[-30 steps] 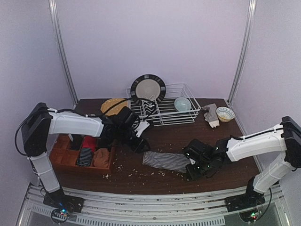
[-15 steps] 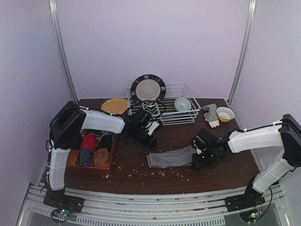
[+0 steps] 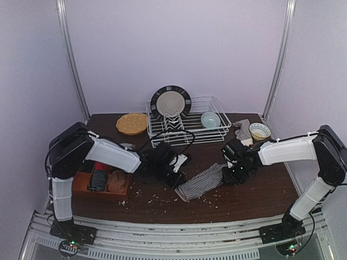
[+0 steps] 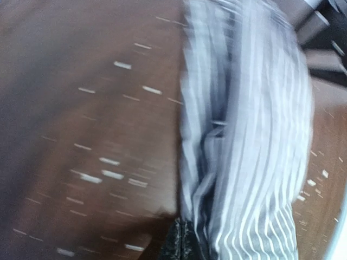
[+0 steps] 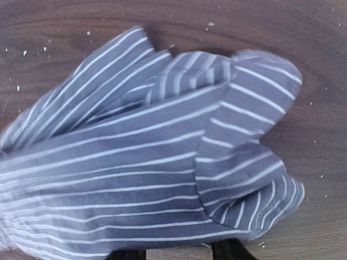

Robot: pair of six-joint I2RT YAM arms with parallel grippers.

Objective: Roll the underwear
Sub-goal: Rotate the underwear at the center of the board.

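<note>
Plainly, the right claw (image 3: 233, 173) is open at the right end of the striped underwear (image 3: 201, 182), which lies centrally; the left claw (image 3: 174, 180) meets its left end (grip blurred, cannot tell). Crumbs (image 3: 162, 199) speckle the dark wooden counter (image 3: 260, 197); lilac walls (image 3: 179, 49) enclose it.

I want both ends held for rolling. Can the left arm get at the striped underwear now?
Probably yes: the left claw hangs right by the free end of the striped underwear, and the right claw is at the opposite end.
</note>
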